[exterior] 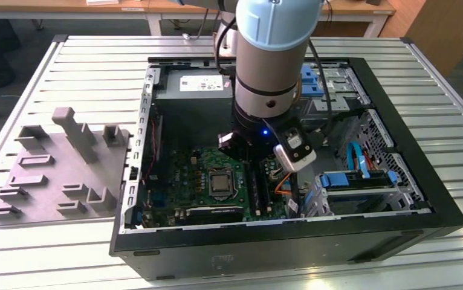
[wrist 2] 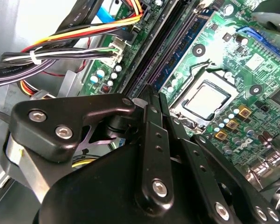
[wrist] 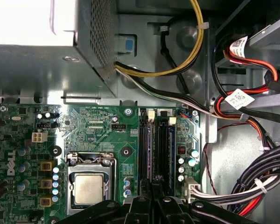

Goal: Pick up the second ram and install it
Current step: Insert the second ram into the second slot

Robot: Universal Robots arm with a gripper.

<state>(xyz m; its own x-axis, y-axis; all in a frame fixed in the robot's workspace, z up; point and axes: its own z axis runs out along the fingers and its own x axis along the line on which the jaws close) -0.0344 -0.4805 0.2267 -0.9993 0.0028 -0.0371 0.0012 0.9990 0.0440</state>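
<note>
**Pincer drawn nearly shut over the memory slots**

Pincer (wrist 2: 154, 93) fingers are brought together until they almost touch, their black tips poised just above the long memory slots (wrist: 157, 149) of the motherboard (wrist: 98, 126). Whether a board edge is nipped between the tips cannot be told from either wrist view.

In the second wrist view the second ram (wrist 2: 186, 42) appears as a thin blue-green strip standing on edge in the slot bank, on the side nearer the processor (wrist 2: 207, 100). It runs away from under the fingertips (its near end is hidden behind them). A bundle of coloured cables (wrist 2: 60, 56) lies just beyond the slots on the far side from the processor.

In the exterior view the arm (exterior: 268, 60) reaches straight down into the open computer case (exterior: 393, 199), which lies on its side on a slatted metal table (exterior: 94, 66). A grey holder block (exterior: 62, 175) sits on the table just beside the case, at the exterior view's left.
</note>
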